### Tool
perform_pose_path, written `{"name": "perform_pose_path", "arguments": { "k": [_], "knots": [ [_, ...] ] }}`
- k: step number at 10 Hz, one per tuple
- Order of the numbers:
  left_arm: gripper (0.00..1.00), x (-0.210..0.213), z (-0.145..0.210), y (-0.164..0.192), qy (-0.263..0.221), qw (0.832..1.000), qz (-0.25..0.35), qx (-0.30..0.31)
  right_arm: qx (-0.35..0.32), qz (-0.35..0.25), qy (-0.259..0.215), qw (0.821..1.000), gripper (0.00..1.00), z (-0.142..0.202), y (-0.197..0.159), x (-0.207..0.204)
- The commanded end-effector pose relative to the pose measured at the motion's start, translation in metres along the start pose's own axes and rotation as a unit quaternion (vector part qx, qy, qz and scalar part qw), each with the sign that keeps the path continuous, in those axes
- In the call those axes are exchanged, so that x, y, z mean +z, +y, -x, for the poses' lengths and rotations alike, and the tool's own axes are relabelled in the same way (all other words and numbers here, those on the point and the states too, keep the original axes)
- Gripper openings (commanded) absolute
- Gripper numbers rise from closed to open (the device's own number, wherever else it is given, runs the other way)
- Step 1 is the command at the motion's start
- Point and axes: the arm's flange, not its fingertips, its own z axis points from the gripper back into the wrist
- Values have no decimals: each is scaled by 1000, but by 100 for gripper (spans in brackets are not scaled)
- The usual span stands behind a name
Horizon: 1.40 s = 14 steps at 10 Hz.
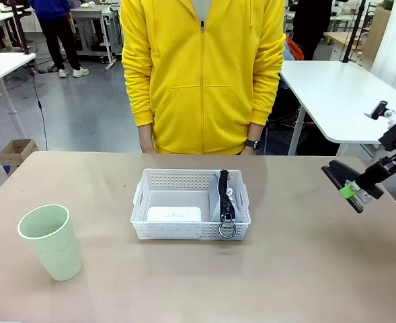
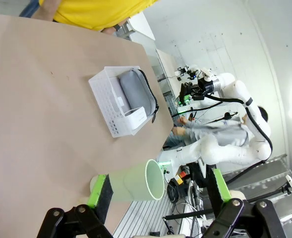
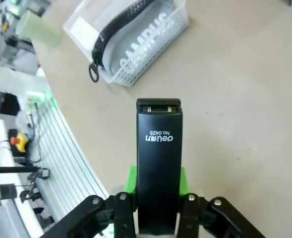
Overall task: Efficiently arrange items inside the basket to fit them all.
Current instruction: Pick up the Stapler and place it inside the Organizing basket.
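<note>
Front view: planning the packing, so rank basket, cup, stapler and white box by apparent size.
1. basket
2. cup
3. stapler and white box: these look alike, and the basket wall partly hides the box, so unranked.

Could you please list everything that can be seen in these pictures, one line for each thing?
basket: one, white, perforated, middle of the table
box: one, white, flat, lying in the basket's left part
pouch: one, grey with black zipper and ring, on its edge in the basket's right part
cup: one, pale green, upright on the table at the robot's left, outside the basket
stapler: one, black, held in the right gripper
table: one, brown
person: one, yellow jacket, far side of the table
left gripper: one, black with green pads, open, empty
right gripper: one, shut on the stapler, to the basket's right
</note>
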Motion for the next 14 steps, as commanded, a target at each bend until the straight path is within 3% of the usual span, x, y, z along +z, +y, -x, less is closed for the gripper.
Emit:
{"name": "perform_pose_path", "arguments": {
  "k": [1, 5, 6, 7, 8, 9, 12, 14],
  "knots": [
    [100, 0, 1, -2, 2, 1000, -2, -1, 46, 7, 45, 998, 8, -14, -5, -8],
    [100, 0, 1, -2, 2, 1000, -2, -1, 46, 7, 45, 998, 8, -14, -5, -8],
    [100, 0, 1, -2, 2, 1000, -2, -1, 33, 7, 45, 998, 37, -10, -2, -13],
    [100, 0, 1, -2, 2, 1000, -2, -1, 46, 46, 45, 997, 37, -18, 11, -13],
    [100, 0, 1, -2, 2, 1000, -2, -1, 75, 74, 21, 994, 37, -31, 30, -12],
    [100, 0, 1, -2, 2, 1000, -2, -1, 100, 102, 27, 989, 37, -51, 55, -20],
    [100, 0, 1, -2, 2, 1000, -2, -1, 227, 54, 45, 971, 37, -127, 124, -85],
    [100, 0, 1, -2, 2, 1000, -2, -1, 290, 62, 78, 952, 37, -165, 168, -140]
  ]
}}
